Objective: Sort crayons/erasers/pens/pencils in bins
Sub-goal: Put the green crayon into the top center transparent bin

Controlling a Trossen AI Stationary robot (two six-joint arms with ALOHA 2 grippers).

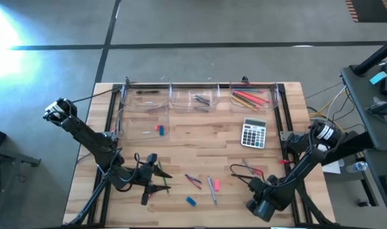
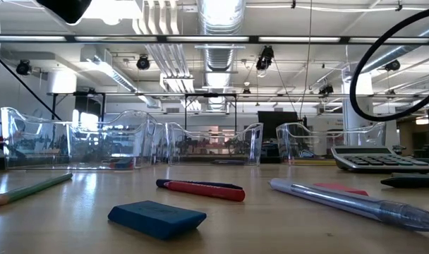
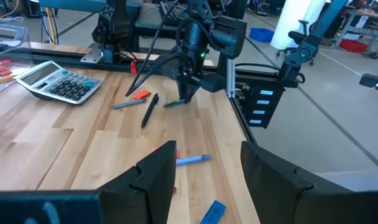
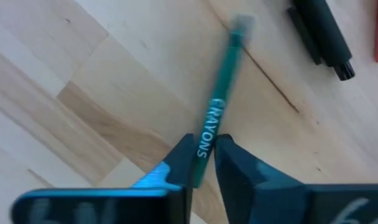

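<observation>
right end effector (image 4: 203, 163) pinches a green crayon (image 4: 219, 102).

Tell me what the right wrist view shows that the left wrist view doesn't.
Only the right wrist view shows the word CRAYONS printed on the green crayon and the right gripper jaws closed on its lower end, with wood grain close up.

Only the left wrist view shows the calculator, a blue eraser, a clear pen with a blue end, the left gripper open, and the room behind.

Both show the green crayon, the black pen lying next to it, and the wooden table.
</observation>
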